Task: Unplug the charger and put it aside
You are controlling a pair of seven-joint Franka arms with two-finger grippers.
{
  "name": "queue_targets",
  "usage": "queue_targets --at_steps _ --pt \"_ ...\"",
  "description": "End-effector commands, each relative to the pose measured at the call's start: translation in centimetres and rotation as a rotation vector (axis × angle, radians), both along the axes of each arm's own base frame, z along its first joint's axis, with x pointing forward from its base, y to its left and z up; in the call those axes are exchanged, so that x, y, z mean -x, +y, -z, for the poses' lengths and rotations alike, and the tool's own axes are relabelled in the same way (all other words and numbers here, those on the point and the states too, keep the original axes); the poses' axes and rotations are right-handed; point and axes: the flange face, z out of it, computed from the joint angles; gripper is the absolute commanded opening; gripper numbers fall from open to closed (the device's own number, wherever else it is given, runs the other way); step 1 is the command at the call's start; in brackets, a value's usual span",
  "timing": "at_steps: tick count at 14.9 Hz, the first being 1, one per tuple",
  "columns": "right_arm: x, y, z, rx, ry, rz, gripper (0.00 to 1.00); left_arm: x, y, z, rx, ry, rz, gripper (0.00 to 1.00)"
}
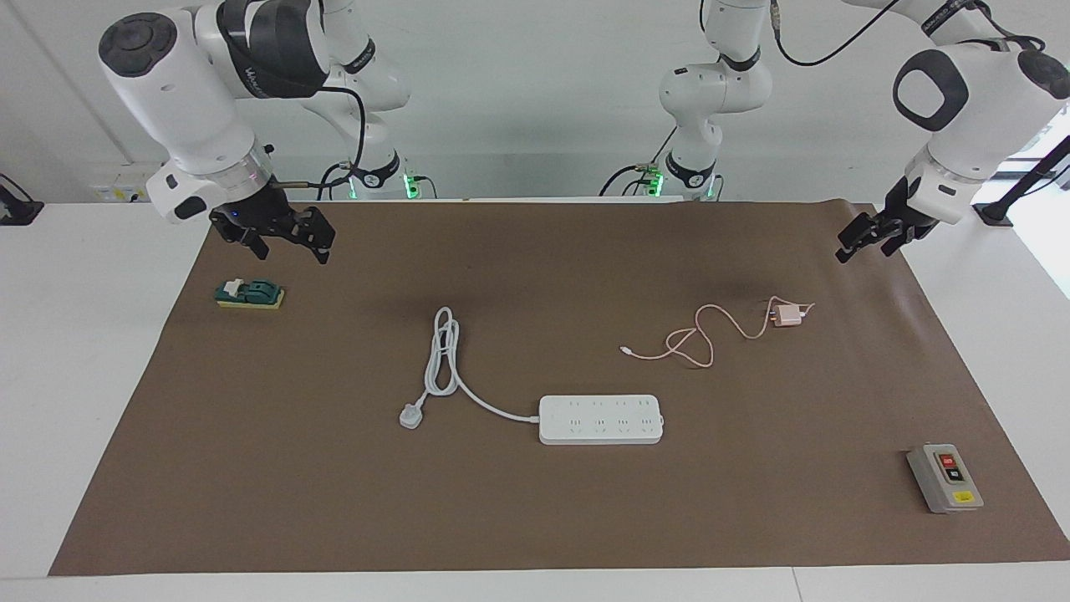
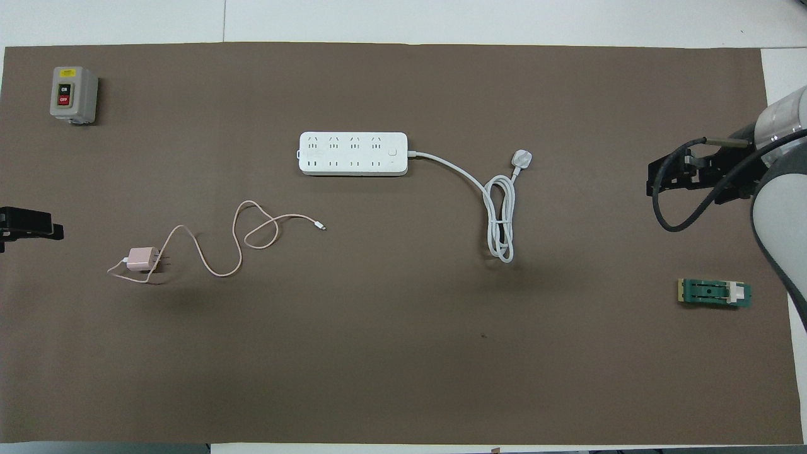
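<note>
- Both views are bright and evenly lit, with diffuse light from above.
- The brown mat (image 1: 535, 502) carries only soft, blurred shadows, with no hard edges.
- A window (image 1: 1032, 117) at the facing view's edge is washed out with daylight.
- The white table (image 1: 84, 351) shows no harsh glare.
- Focus is sharp throughout; straight edges stay straight.
</note>
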Motion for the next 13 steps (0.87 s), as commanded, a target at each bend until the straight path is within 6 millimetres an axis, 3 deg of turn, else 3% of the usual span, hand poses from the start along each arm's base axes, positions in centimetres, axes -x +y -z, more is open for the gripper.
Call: queue_targets --at_steps 1,3,5,7,13 --pt "0.5 1.6 -1.3 0.026 -0.011 -0.041 1.0 0.5 -2.3 -3.4 -0.011 0.055 -0.02 1.0" --pt "1.3 3.3 -1.9 0.026 -0.014 -0.068 1.0 0.5 -4.3 -4.2 -0.014 0.071 -0.001 1.0" --pt "1.7 3.2 -1.8 0.03 0.002 -0.072 1.0 0.2 -6.3 -4.5 -0.022 0.054 0.041 1.0" --pt "1.6 1.8 -1.9 0.03 0.004 -0.059 1.0 -0.1 -6.7 -5.1 -0.058 0.047 0.063 1.0" --pt "1.5 1.5 -2.1 0.031 -0.011 -0.052 1.0 -3.0 -8.1 -6.9 -0.057 0.054 0.088 1.0"
